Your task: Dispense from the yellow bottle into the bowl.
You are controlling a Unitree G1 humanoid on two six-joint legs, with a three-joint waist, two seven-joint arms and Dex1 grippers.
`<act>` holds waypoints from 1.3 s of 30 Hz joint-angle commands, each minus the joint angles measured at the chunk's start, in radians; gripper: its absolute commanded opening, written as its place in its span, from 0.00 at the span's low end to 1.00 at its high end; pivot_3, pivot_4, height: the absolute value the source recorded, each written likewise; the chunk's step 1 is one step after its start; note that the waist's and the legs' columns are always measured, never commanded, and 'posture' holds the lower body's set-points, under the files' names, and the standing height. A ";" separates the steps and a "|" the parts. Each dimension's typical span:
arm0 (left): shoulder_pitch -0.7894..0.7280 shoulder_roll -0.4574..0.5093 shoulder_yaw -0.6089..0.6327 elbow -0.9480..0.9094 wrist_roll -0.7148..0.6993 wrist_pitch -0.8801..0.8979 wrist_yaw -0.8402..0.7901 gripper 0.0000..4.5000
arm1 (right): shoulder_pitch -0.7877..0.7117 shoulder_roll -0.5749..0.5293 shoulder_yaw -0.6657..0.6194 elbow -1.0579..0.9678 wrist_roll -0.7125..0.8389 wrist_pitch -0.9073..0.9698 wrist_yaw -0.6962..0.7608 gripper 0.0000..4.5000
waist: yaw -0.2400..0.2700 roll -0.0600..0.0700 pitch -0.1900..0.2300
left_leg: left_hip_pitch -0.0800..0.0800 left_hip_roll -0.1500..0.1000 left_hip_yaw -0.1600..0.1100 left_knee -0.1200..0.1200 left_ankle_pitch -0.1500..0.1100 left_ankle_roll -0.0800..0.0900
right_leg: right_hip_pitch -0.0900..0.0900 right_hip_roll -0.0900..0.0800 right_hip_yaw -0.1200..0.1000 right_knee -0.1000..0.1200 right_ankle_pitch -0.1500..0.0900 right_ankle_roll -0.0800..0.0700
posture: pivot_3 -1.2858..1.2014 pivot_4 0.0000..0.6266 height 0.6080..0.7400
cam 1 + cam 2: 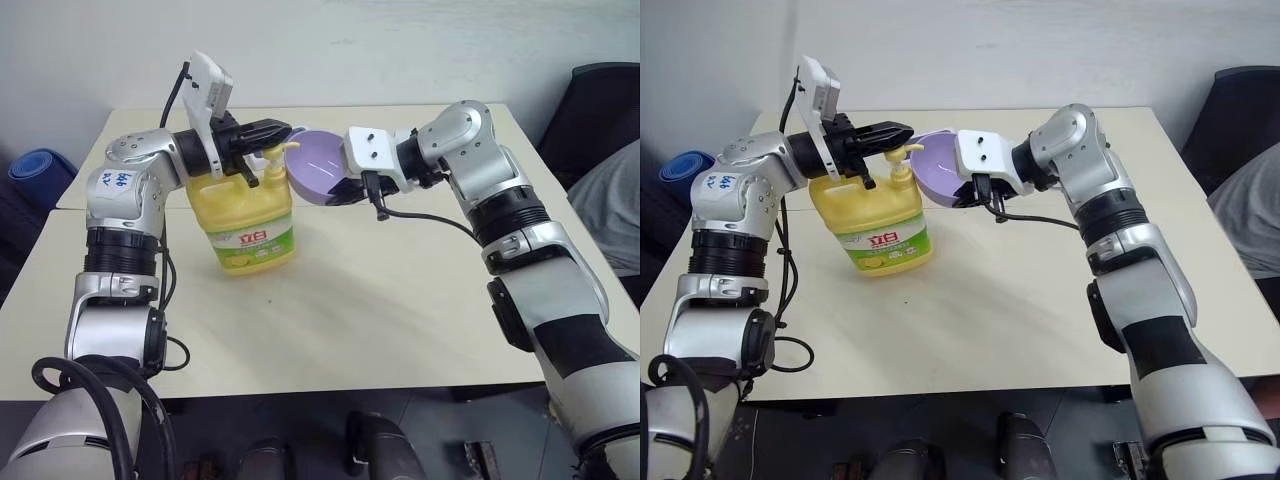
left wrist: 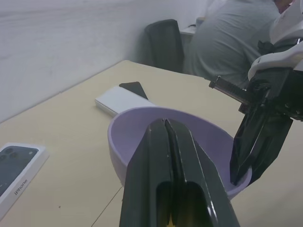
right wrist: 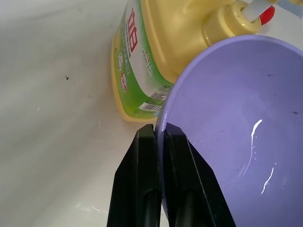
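The yellow bottle stands upright on the table, its green-and-white label facing me. My left gripper is shut and lies level just over the yellow pump top; I cannot tell whether they touch. The lavender bowl hangs tilted in the air right beside the pump. My right gripper is shut on the bowl's rim. In the right wrist view the bowl has a few glossy wet streaks inside, with the bottle close behind it. The left wrist view shows shut fingers over the bowl.
The beige table has bare room in front of the bottle. Beyond the bowl lie a white box, a black phone and a phone carton. A person in grey and a black chair are at the right.
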 commanded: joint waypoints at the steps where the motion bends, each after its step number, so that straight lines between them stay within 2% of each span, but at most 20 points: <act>1: 0.061 -0.001 -0.034 -0.007 0.024 0.063 0.000 0.00 | -0.049 0.006 -0.025 -0.017 0.013 -0.017 -0.005 0.00 | -0.002 0.000 0.000 | 0.000 0.000 0.000 0.000 0.000 0.000 | 0.000 0.000 0.000 0.000 0.000 0.000 | 0.52 0.24 1.00; 9: 0.164 -0.017 -0.065 -0.021 0.061 0.044 0.017 0.00 | -0.053 0.006 -0.030 -0.021 0.016 -0.010 -0.007 0.00 | -0.006 0.001 -0.001 | 0.005 0.000 0.000 0.000 0.000 0.000 | 0.003 -0.002 0.005 0.002 0.000 0.000 | 0.52 0.24 1.00; 19: 0.201 -0.023 -0.061 0.034 0.062 0.014 0.014 0.00 | -0.060 0.012 -0.032 -0.013 0.017 -0.010 -0.008 0.00 | -0.010 0.002 -0.003 | 0.006 0.000 0.001 0.000 0.000 0.000 | 0.004 -0.002 0.006 0.003 0.000 0.000 | 0.52 0.24 1.00; 25: 0.138 -0.038 0.064 -0.006 -0.068 -0.021 -0.060 0.00 | -0.040 0.006 -0.031 -0.011 0.017 -0.006 -0.005 0.00 | -0.012 0.004 -0.004 | 0.006 0.000 0.001 0.000 0.000 0.000 | 0.003 -0.002 0.006 0.003 0.000 0.000 | 0.52 0.24 1.00; 31: 0.044 0.029 0.175 -0.100 -0.198 -0.041 -0.177 0.00 | 0.062 -0.070 -0.049 -0.041 0.029 0.015 0.011 0.00 | -0.009 -0.001 -0.001 | 0.002 -0.001 -0.001 0.001 0.000 0.000 | 0.002 -0.002 0.004 0.002 0.000 0.000 | 0.52 0.24 1.00; 34: 0.044 0.083 0.206 -0.158 -0.246 -0.017 -0.225 0.00 | 0.129 -0.124 -0.063 -0.063 0.034 0.041 0.000 0.00 | -0.010 -0.001 -0.001 | -0.004 -0.001 -0.003 0.001 0.000 0.000 | -0.001 -0.003 0.002 0.001 0.000 0.000 | 0.52 0.24 1.00; 36: 0.084 0.135 0.209 -0.224 -0.275 0.026 -0.270 0.00 | 0.187 -0.169 -0.085 -0.069 0.043 0.068 -0.019 0.00 | -0.011 -0.001 -0.001 | -0.006 -0.001 -0.004 0.001 0.000 0.000 | -0.003 -0.003 0.000 0.000 0.000 0.000 | 0.52 0.24 1.00; 39: 0.259 0.215 0.204 -0.356 -0.272 0.034 -0.318 0.00 | 0.310 -0.258 -0.108 -0.056 0.021 0.037 -0.083 0.00 | -0.011 -0.001 0.000 | -0.005 -0.001 -0.004 0.000 0.000 0.000 | -0.002 -0.003 0.000 0.000 0.000 0.000 | 0.52 0.24 1.00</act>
